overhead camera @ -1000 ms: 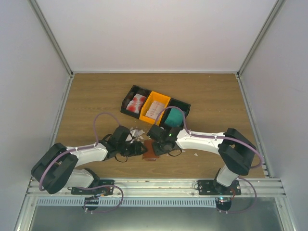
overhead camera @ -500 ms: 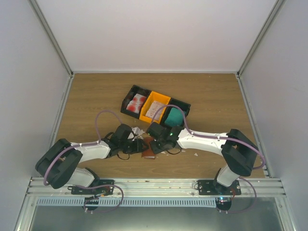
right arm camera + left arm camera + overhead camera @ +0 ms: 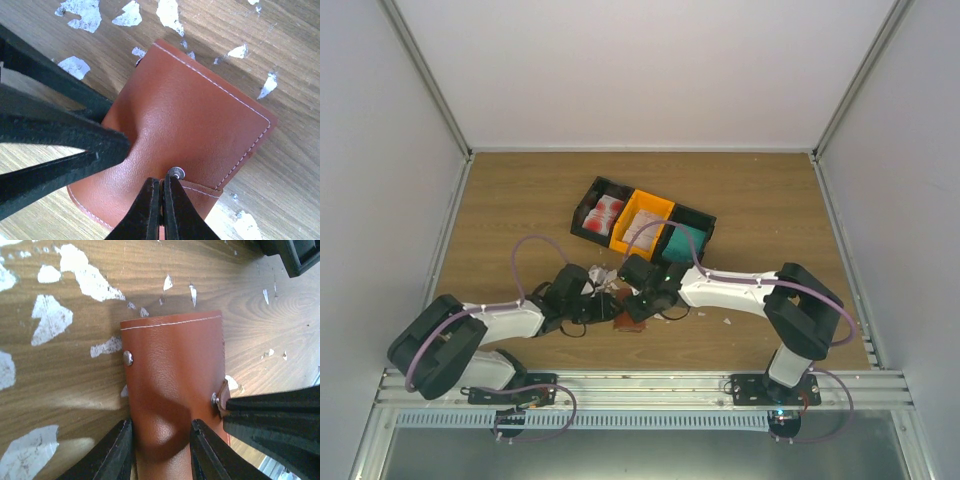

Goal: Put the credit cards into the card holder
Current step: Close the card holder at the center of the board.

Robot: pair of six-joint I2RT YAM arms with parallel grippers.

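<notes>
The card holder, a brown leather wallet, lies folded on the wood between both arms. My left gripper straddles its near end, both fingers pressed against the sides so the leather bulges between them. My right gripper is shut on the thin snap flap at the holder's edge; its black fingers enter the left wrist view from the right. The credit cards sit in trays at the back: white-and-red ones, pinkish ones, teal ones.
The row of black and orange trays stands just beyond the grippers. White crumbled scraps litter the wood around the holder. The enclosure's walls rise on the left, right and back.
The right arm slid left and its jaws closed on the holder's flap. The left jaws narrowed onto the holder's sides.
</notes>
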